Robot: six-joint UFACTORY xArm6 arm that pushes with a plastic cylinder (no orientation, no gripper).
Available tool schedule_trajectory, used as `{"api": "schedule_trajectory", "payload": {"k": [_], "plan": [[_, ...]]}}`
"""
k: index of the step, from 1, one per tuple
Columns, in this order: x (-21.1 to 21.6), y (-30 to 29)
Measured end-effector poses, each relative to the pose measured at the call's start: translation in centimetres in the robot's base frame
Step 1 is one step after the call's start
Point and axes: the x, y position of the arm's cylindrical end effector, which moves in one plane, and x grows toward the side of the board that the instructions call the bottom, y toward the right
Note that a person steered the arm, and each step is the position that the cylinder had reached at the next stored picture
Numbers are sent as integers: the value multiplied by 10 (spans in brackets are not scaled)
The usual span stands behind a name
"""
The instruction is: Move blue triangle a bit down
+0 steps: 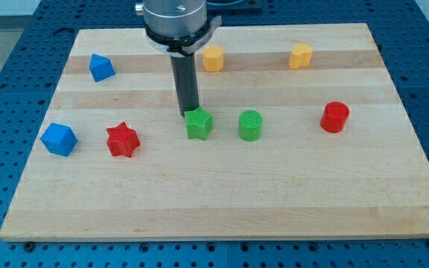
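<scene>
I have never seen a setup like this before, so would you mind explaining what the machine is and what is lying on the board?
This is a single camera view looking down at an angle on a wooden board. The metal part at the view's top is the end of a robot arm. It has no claw; it carries a straight dark rod, and my tip slides along the board to push blocks. Nothing is held.

Right now my tip sits just at the upper left edge of the green star block. To that block's right are a green cylinder and a red cylinder. Near the view's top are two yellow blocks. On the view's left are the blue triangle, a blue cube-like block and a red star.

The blue triangle, which is to go down a little, is well away from my tip.
</scene>
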Motion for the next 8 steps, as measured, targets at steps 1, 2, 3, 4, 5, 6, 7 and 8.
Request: {"api": "schedule_trajectory", "payload": {"k": [1, 2, 3, 4, 5, 6, 7, 8], "plan": [[14, 15], [29, 41], [-1, 35], [-63, 4], [-113, -9], [-164, -42], [-191, -121], [-190, -197]]}}
